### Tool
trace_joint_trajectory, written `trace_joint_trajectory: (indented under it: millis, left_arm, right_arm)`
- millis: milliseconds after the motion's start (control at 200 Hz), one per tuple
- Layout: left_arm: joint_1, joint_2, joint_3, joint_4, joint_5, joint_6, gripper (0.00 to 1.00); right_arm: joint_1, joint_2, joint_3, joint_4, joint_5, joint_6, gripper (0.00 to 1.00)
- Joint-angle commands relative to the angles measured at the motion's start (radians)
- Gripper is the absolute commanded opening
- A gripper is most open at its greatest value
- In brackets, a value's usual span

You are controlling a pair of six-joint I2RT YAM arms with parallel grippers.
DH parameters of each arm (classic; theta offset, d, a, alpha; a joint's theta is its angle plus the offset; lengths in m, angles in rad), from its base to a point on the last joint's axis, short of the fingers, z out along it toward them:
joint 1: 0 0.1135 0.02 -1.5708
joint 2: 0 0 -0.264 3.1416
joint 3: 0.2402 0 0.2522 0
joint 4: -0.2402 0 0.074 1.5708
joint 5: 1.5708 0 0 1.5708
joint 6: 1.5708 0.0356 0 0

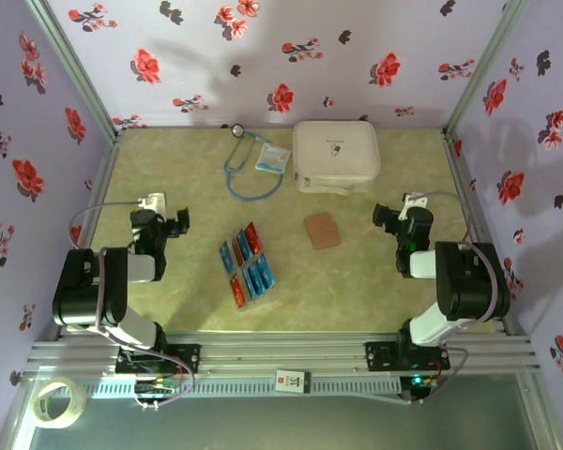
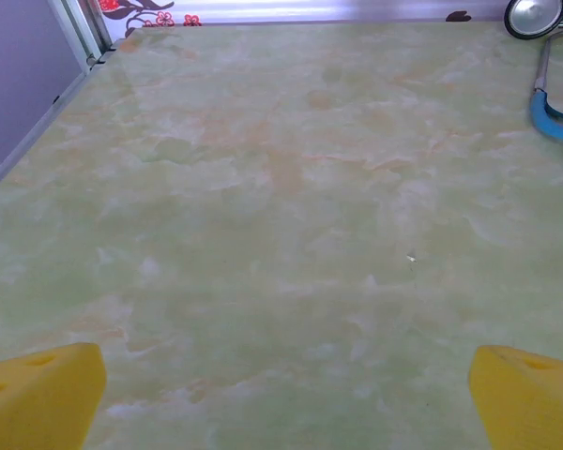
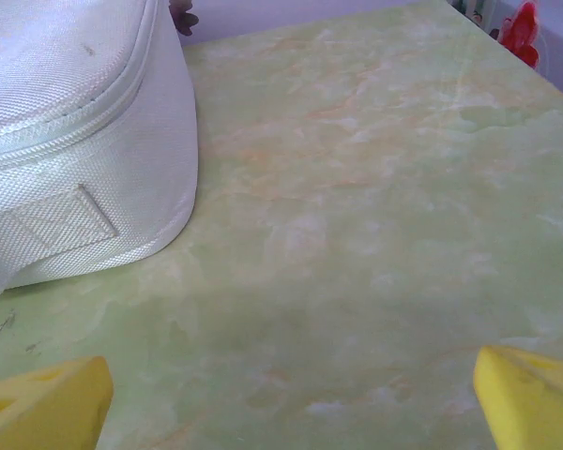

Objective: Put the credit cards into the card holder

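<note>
Several blue and red-orange credit cards (image 1: 247,264) lie packed together at the middle of the table. The tan-brown card holder (image 1: 322,231) lies flat to their right, apart from them. My left gripper (image 1: 175,223) hovers left of the cards, and its yellow fingertips (image 2: 42,394) stand wide apart over bare table: open and empty. My right gripper (image 1: 385,217) sits to the right of the card holder. It too is open, with its fingertips (image 3: 535,398) spread over bare table.
A large white case (image 1: 336,157) (image 3: 75,141) stands at the back, close ahead and left of the right gripper. A blue stethoscope (image 1: 249,164) (image 2: 554,94) and a white-and-blue packet (image 1: 273,158) lie at the back centre. Floral walls enclose three sides.
</note>
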Motion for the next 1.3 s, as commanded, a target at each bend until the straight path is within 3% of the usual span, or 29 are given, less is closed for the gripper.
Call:
trace_joint_trajectory:
  millis: [0,1295]
  left_arm:
    - [0.007,-0.003,0.014,0.013,0.015,0.000,1.00]
    - [0.025,-0.002,0.025,-0.006,0.041,-0.014,1.00]
  right_arm:
    - [-0.003,-0.007,0.011,0.008,-0.011,-0.015,0.99]
    - [-0.004,0.000,0.022,-0.004,-0.008,-0.012,0.99]
